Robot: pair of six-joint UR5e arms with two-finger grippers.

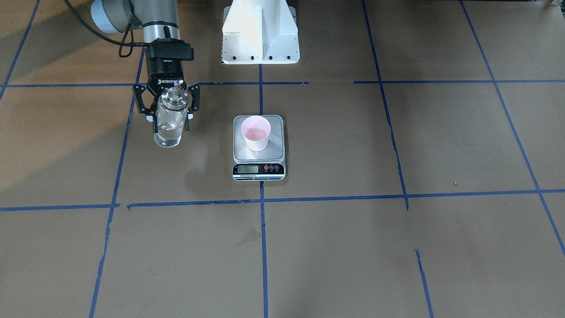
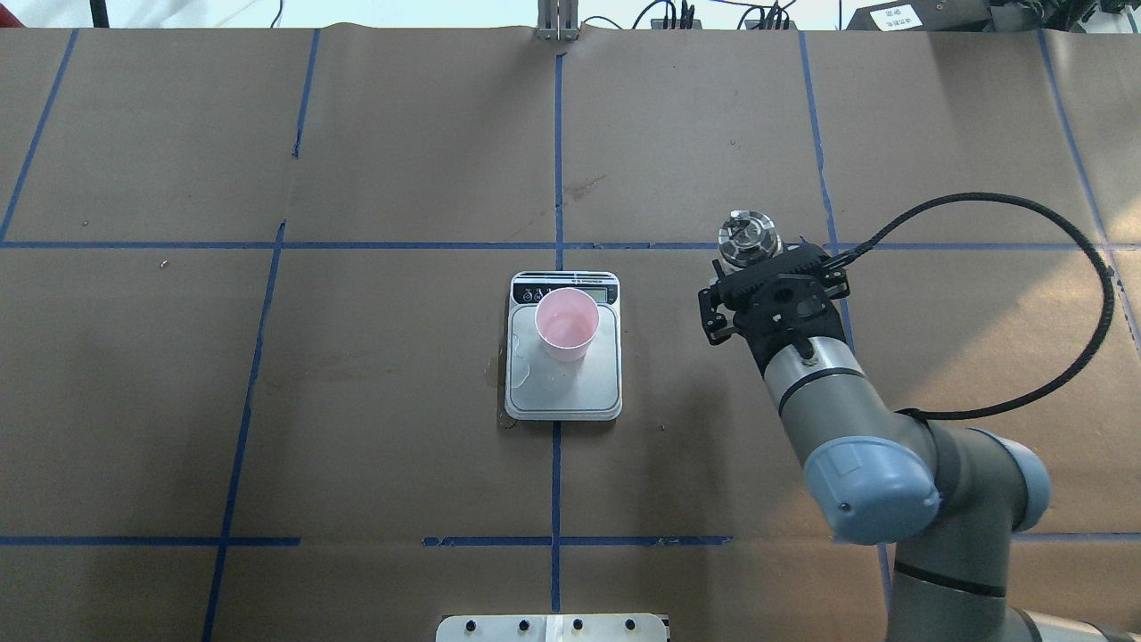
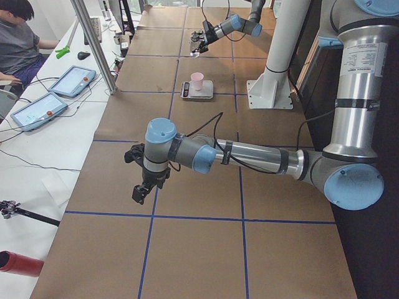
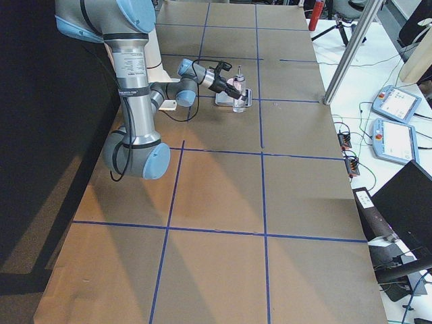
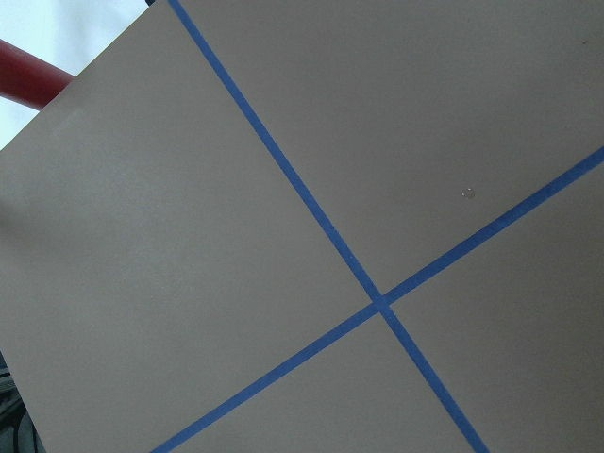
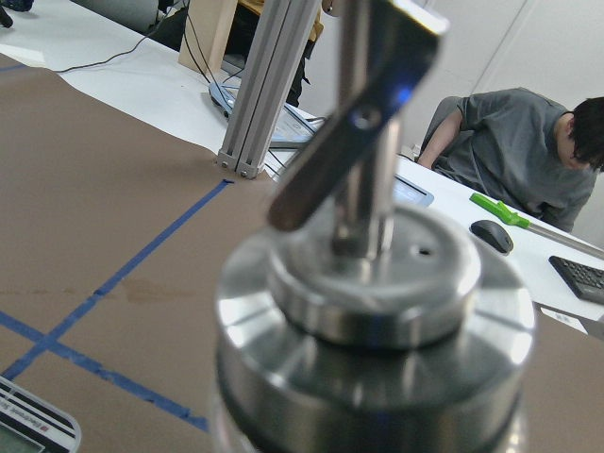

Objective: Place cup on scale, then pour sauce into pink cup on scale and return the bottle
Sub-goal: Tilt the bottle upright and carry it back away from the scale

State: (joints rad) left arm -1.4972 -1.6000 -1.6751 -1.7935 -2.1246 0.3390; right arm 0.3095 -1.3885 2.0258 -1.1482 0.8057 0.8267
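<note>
Fingers point(image 1: 154, 119) of the right gripper point(image 1: 171, 120): squeezed tight on the bottle point(image 1: 168, 138), one on each side. Holds it standing straight up, with the shiny cap and little spout on top and some clear sauce point(image 1: 167, 127) inside. Fills the right wrist view with that cap, very close and blurry. Stays off to one side of the scale point(image 1: 276, 150), well apart, not touching. The bottom hangs well clear of the table point(image 1: 353, 247).

On the grey plate of the scale: the cup point(image 1: 256, 134), pink, upright, open end up.

Far from all that, the left gripper point(image 3: 141, 190), pointing down over the brown table near the blue tape lines point(image 5: 382, 302). Shows up only from the side, so cannot tell if open or closed.
</note>
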